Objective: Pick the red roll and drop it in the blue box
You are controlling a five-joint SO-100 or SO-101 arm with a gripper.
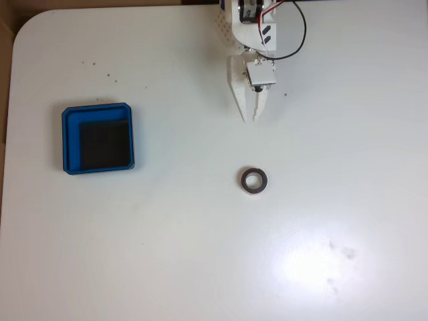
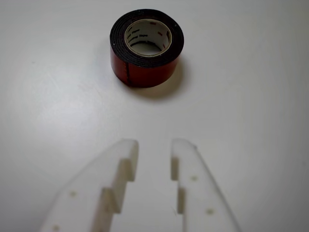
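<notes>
White stepped plastic fingers (image 2: 126,164) of the gripper (image 2: 153,147) stand slightly parted, empty, above the matte white table (image 2: 251,96). Red roll (image 2: 146,48), glossy-sided with pale core, rests flat at 12 o'clock, apart. Fixed view: blue box (image 1: 97,110), rounded, black-floored, lies at the roll's 9 o'clock, well apart.

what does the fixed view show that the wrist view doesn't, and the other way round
The fixed view alone shows the shallow square blue box with its black floor, empty, far left of the roll, plus the arm's black cable and the white table's rounded corner.

The wrist view alone shows the small tape roll's red outer side and printing inside its pale core.

Both show the roll lying flat on the white table and the white two-finger gripper slightly open, short of it, holding nothing.
</notes>
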